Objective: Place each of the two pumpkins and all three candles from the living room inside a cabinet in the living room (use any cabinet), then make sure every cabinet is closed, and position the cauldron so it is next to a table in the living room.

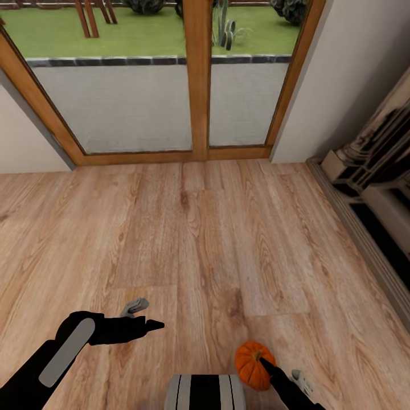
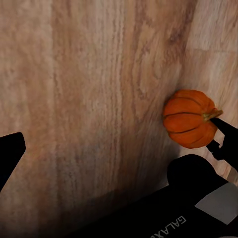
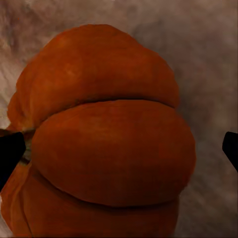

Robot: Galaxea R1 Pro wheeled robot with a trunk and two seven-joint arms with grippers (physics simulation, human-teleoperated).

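One orange ribbed pumpkin (image 1: 252, 365) rests on the wooden floor at the lower right of the head view, with my right gripper (image 1: 280, 373) open around it. The right wrist view has the pumpkin (image 3: 111, 148) at the left dark fingertip, with a clear gap before the right one. The same pumpkin (image 2: 189, 118) also appears in the left wrist view, a dark finger against its stem side. My left gripper (image 1: 145, 316) is open over bare floor at the lower left, nothing between its fingers.
Light wooden floor (image 1: 199, 239) stretches ahead to a wood-framed glass door (image 1: 196, 85) onto a patio and lawn. A white wall corner (image 1: 341, 74) stands at the right, with a pale stepped structure and low ledge (image 1: 370, 188) along it. My trunk (image 1: 205, 393) is at the bottom.
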